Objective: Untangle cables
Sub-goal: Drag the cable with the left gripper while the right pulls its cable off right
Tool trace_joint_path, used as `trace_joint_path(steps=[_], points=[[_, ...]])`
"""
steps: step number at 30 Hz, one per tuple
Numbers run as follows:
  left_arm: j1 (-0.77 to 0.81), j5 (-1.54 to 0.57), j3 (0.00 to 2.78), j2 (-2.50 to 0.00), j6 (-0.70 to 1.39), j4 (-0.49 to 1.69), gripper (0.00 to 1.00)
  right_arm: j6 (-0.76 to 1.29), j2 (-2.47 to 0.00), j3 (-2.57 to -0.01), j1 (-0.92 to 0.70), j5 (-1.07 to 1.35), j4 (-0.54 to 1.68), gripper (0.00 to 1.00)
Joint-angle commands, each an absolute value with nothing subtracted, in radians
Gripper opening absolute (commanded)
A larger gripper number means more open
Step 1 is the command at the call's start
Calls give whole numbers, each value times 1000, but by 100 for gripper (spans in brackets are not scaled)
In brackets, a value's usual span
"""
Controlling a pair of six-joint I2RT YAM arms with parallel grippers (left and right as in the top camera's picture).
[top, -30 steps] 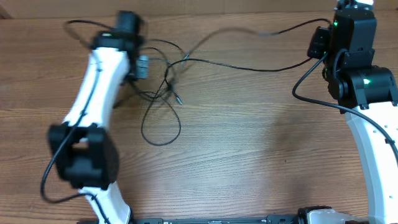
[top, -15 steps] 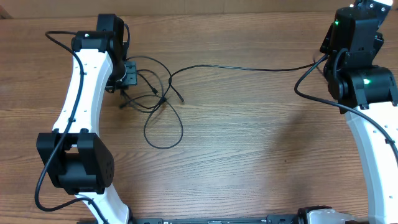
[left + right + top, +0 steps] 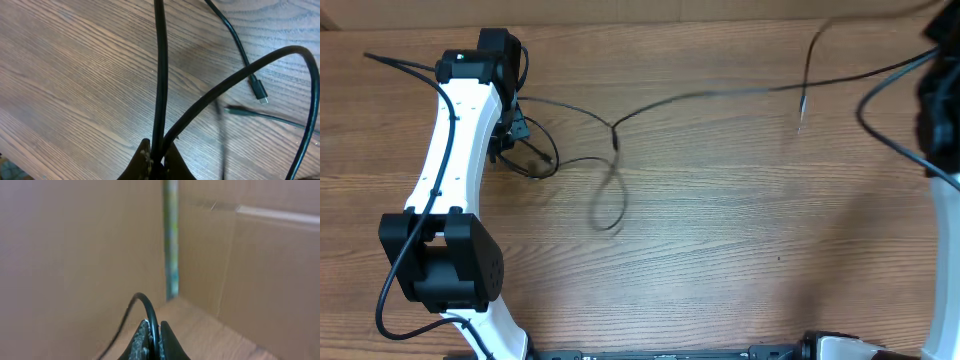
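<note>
The left end effector [image 3: 154, 159] is closed tight on two strands of the black cables [image 3: 614, 130], which stretch across the wooden worktop [image 3: 720, 230]. The right end effector [image 3: 152, 339] pinches one cable also.

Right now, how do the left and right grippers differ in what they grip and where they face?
The left gripper pinches two strands of the cables; the right gripper pinches one. The left looks down on the wooden table; the right faces brown panels beyond it. Both have jaws shut on thin black cable.
</note>
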State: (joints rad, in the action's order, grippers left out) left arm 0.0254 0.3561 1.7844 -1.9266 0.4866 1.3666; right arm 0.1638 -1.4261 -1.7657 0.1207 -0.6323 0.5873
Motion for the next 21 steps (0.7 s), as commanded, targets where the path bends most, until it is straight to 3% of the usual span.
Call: trace_joint_path(steps=[1, 5, 9, 16, 21], points=[[20, 360, 1783, -1922, 540, 1369, 4, 174, -1399, -1819, 169, -625, 566, 4], [20, 303, 1783, -1922, 547, 1366, 4, 178, -1399, -1821, 198, -580, 516, 4], [24, 161, 1783, -1922, 531, 1345, 4, 186, -1402, -1821, 198, -381, 532, 4], [72, -327, 1783, -1922, 154, 1243, 4, 185, -1459, -1820, 199, -268, 733, 4], [126, -318, 1783, -1922, 59, 1253, 4, 186, -1535, -1820, 217, -268, 857, 4]])
